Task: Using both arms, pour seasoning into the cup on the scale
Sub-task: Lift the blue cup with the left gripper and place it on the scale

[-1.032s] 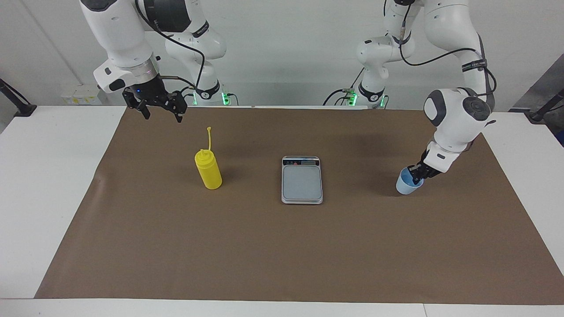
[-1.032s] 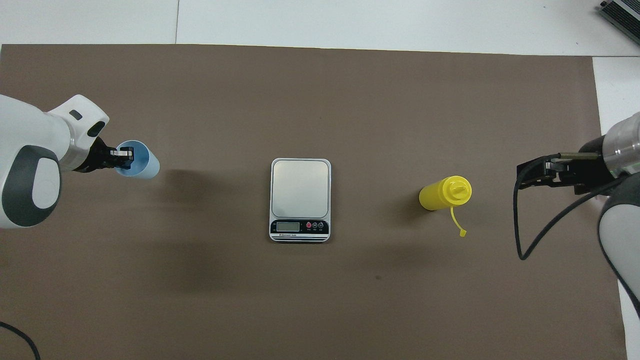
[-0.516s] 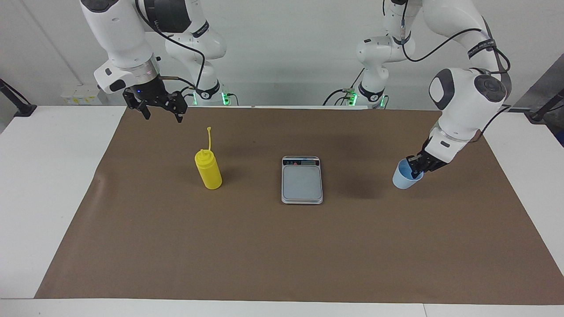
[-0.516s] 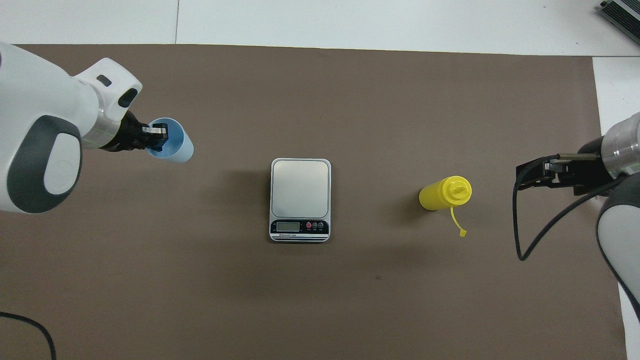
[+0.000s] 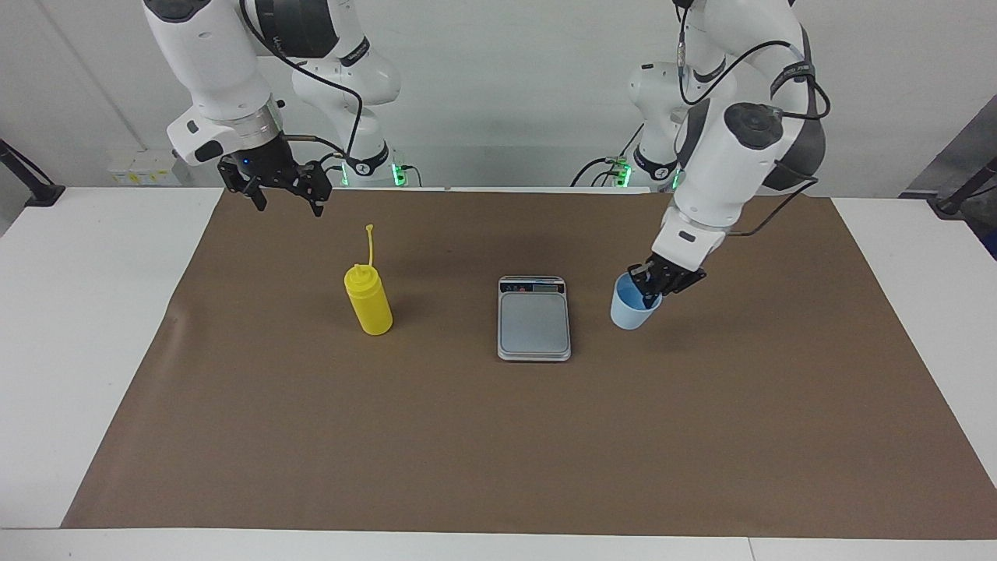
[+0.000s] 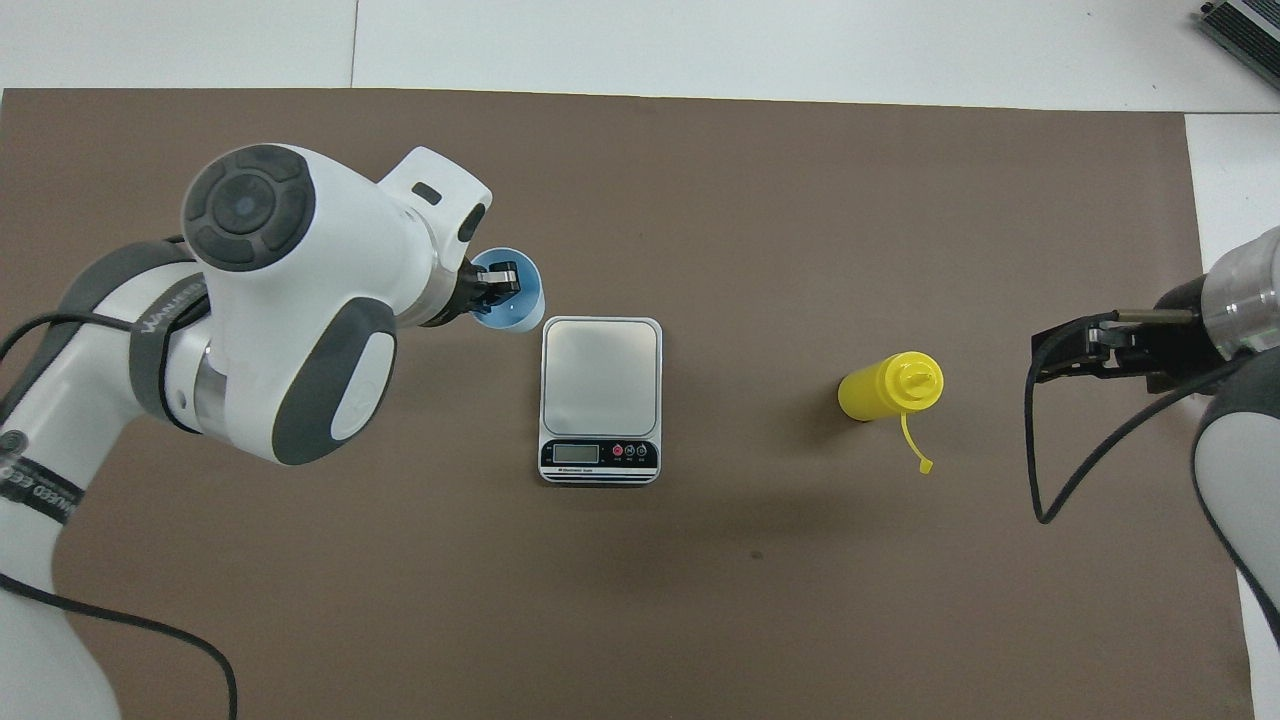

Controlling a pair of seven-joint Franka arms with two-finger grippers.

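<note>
Left gripper (image 5: 648,290) pinching cup (image 5: 629,310) rim; beside scale (image 5: 534,319); labels unreadable

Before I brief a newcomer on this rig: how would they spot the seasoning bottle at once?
Start at the brown mat and find the silver scale at its middle. Beside it, toward the right arm's end, stands the seasoning bottle. It is the only bright yellow thing, taller than the pale-blue cup, with a thin cap strap.

A white table (image 5: 93,312) carries a brown mat (image 5: 498,452), on which stand the scale (image 5: 534,319) and seasoning (image 5: 368,301).
</note>
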